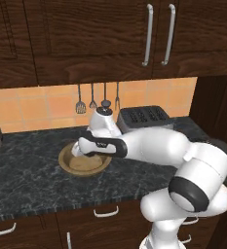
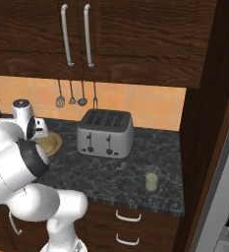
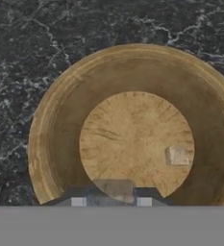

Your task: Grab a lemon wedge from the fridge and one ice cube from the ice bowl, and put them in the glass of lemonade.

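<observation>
1. Nearest your hand camera, the gripper [image 3: 108,194] sits low over the wooden ice bowl [image 3: 60,125], and its 2 dark finger tips [image 3: 78,201] are drawn in on a pale, translucent ice cube [image 3: 114,187] between them. I judge that as a grip, though the cube is faint, so check it before you lift.

2. You are positioned straight above the bowl's floor because the cubes lie flat there; a 2nd ice cube [image 3: 178,156] rests loose on the bowl floor, apart from the fingers, and should stay behind since the task asks for 1.

3. Your target, the glass of lemonade [image 2: 152,178], stands upright near the front edge of the dark counter [image 2: 111,177], well apart from the bowl and toward the fridge [image 2: 224,206] side.

4. Between bowl and glass sits the steel toaster [image 2: 105,133]. It is the main obstacle, so I would expect you to lift clear of the bowl's rim and carry the cube in front of or above it.

5. Utensils [image 1: 98,99] hang on the tiled wall behind the bowl, and the upper cabinet [image 1: 110,39] hangs above; keep the lift modest.

6. No lemon wedge is visible, so that step looks undone.
</observation>
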